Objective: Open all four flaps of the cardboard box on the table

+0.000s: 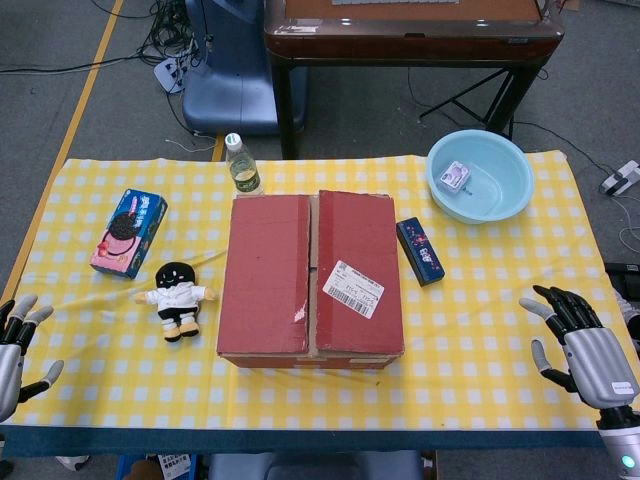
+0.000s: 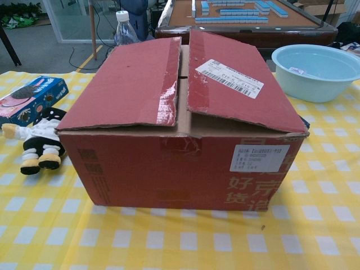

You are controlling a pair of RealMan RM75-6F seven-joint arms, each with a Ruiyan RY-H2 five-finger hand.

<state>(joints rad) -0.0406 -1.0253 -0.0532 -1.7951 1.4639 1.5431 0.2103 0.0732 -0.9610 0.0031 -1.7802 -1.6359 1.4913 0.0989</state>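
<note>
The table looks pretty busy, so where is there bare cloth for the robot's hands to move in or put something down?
Bare cloth runs along the near edge in front of the cardboard box, from the left hand to the right hand. To the box's right there is room below the blue packet. It is crowded left of the box, by the doll and cookie box, and behind it, by the bottle and basin.

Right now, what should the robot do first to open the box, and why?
Probably bring the right hand in to the right flap and lift it at the middle seam. Both hands rest open at the table edges, away from the box; the left hand is just as far off. The top flaps are closed but untaped, with a gap showing between them.
</note>
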